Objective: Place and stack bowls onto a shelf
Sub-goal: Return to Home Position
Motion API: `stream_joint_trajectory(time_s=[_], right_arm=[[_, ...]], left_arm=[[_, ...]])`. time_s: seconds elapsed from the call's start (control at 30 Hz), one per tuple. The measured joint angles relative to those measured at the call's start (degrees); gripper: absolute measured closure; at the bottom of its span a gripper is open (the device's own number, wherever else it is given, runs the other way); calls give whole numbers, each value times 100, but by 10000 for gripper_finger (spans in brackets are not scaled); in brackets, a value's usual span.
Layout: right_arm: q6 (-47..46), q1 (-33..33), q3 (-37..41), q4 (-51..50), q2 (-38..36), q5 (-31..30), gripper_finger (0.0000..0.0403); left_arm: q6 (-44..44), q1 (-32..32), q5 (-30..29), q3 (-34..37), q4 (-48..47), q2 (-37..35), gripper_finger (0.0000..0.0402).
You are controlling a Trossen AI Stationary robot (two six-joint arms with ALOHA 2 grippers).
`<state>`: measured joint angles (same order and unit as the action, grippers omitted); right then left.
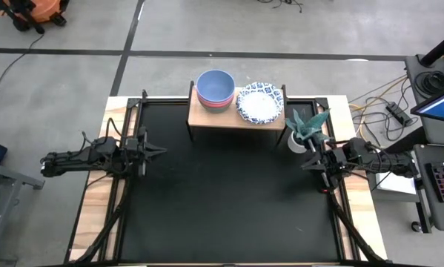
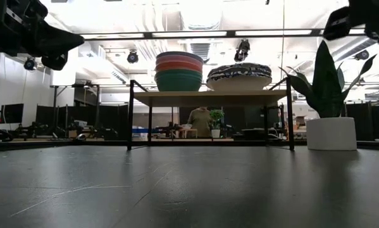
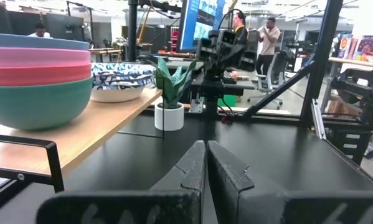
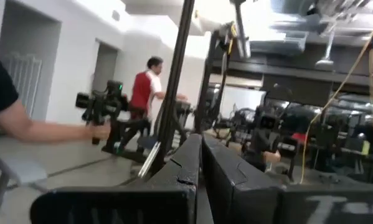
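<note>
Two piles of bowls sit on the shelf (image 1: 216, 119) at the top middle of the high view. On its left side I see the green bowl (image 3: 37, 102) at the bottom, then the red bowl (image 3: 37, 74), the pink bowl (image 3: 37, 56), and the slate-blue bowl (image 1: 215, 85) on top. On its right side sits the pile of white bowls with blue patterns (image 1: 259, 102). The potted plant (image 1: 307, 126) stands just right of the shelf. My left gripper (image 1: 156, 150) hangs at the middle left, fingers pressed together, holding nothing. My right gripper (image 1: 308, 163) hangs at the middle right near the plant, fingers pressed together too.
</note>
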<state>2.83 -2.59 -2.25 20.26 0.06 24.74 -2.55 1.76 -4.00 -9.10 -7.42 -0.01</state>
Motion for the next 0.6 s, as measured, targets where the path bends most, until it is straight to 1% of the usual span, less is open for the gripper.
stream_joint_trajectory(time_s=[0.13, 0.23, 0.4, 0.5, 0.6], right_arm=[[249, 8, 45, -58, 48, 125, 394], [586, 10, 88, -522, 50, 109, 394], [945, 10, 154, -1279, 45, -81, 394], [1022, 8, 154, -1356, 74, -153, 394], [969, 8, 154, -1414, 112, -349, 394]], left_arm=[[177, 0, -113, -4, -40, 30, 402], [356, 0, -172, -9, -153, 59, 402], [467, 0, -200, -7, -577, 101, 402], [475, 0, -200, -7, -670, 111, 402], [522, 0, -207, -11, -669, 105, 402]])
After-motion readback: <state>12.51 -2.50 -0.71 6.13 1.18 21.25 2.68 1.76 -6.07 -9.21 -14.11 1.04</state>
